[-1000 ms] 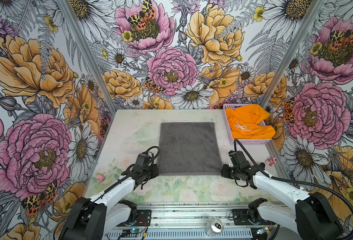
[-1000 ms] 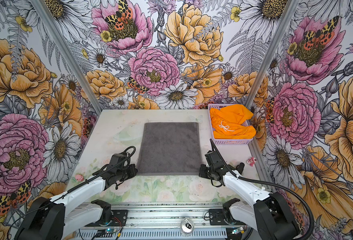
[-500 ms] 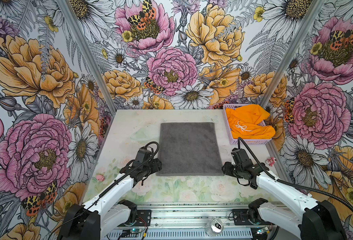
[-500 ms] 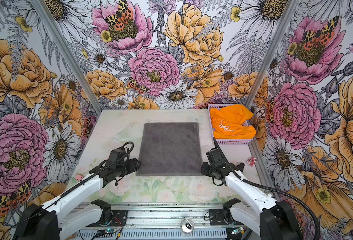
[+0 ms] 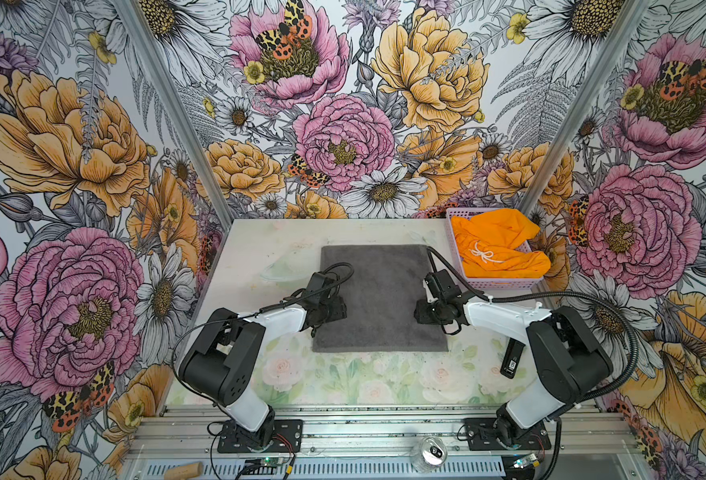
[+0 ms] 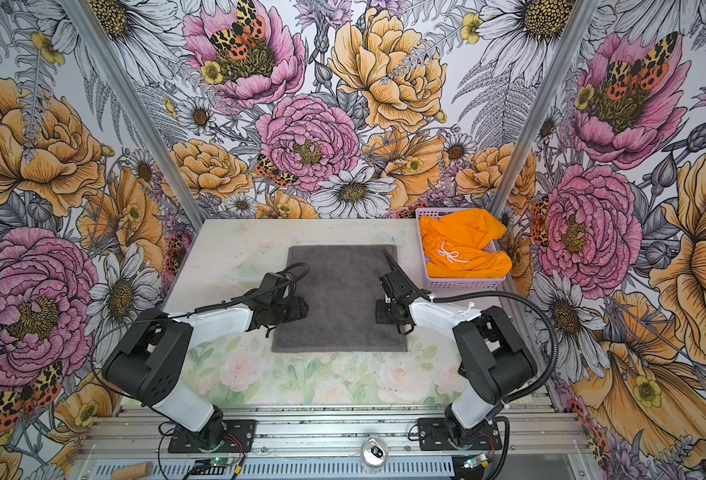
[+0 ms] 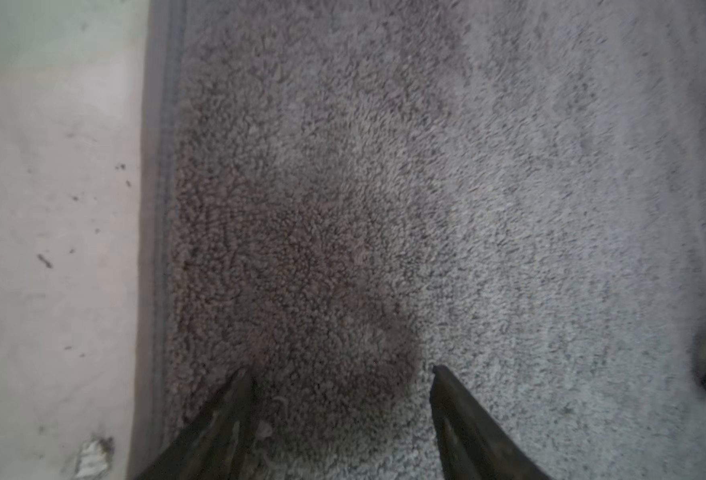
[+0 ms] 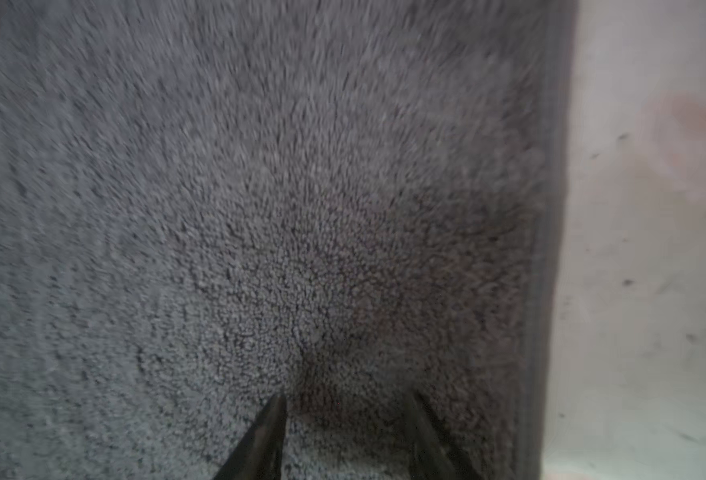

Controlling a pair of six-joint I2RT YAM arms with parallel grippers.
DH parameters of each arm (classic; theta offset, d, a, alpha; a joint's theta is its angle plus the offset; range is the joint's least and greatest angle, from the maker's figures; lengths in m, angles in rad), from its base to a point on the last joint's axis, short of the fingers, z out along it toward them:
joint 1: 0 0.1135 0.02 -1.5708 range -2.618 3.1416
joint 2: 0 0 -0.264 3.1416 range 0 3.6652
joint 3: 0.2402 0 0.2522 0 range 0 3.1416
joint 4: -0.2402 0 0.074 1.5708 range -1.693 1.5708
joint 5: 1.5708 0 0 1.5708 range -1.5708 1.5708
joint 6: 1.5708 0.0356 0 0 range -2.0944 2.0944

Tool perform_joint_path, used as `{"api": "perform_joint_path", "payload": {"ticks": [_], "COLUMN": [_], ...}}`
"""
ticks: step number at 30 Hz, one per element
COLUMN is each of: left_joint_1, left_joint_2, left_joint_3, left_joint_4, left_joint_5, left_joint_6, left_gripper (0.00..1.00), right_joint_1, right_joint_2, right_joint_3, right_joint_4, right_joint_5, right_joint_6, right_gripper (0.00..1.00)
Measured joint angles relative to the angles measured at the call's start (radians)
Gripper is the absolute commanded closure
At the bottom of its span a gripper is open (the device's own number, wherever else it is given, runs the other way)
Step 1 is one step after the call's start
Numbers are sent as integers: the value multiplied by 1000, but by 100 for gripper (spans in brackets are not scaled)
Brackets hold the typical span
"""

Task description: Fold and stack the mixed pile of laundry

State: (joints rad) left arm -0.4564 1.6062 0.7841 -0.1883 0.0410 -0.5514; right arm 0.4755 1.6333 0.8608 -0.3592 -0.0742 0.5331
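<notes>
Both arms have come in from the near corners of the dark grey towel (image 5: 382, 286). The left gripper (image 5: 340, 310) now hangs over the towel's left half and the right gripper (image 5: 420, 312) over its right half. Each has its jaws parted on nothing, the left wider. The towel lies flat on the tabletop (image 5: 260, 249). Just right of the towel's far corner, the orange shorts (image 5: 497, 245) sit bunched in the lavender basket (image 5: 505, 284).

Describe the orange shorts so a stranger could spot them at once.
Start at the pale table ringed by flowered walls and go to its far right corner, where a lavender basket stands. The shorts lie crumpled inside it: bright orange with a white drawstring bow, unlike the flat grey towel nearby.
</notes>
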Motion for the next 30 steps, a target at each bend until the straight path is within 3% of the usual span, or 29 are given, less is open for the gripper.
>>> {"api": "perform_joint_path", "payload": {"ticks": [12, 18, 24, 30], "left_joint_1": [-86, -89, -45, 108], "left_joint_2": [-270, -362, -360, -235], "left_joint_3": [-233, -257, -121, 113], "left_joint_4": [-71, -195, -335, -293], "left_joint_5": [-5, -4, 0, 26], "left_joint_6": [-128, -157, -134, -25], "left_gripper": [33, 30, 26, 30], "right_joint_1": [143, 193, 132, -16], "right_joint_2": [-172, -230, -220, -42], "right_joint_3": [-176, -204, -99, 192], "right_joint_4": [-5, -74, -189, -199], "right_joint_5": [21, 10, 5, 3], "right_joint_6": [110, 171, 138, 17], "right_gripper": [52, 51, 50, 50]}}
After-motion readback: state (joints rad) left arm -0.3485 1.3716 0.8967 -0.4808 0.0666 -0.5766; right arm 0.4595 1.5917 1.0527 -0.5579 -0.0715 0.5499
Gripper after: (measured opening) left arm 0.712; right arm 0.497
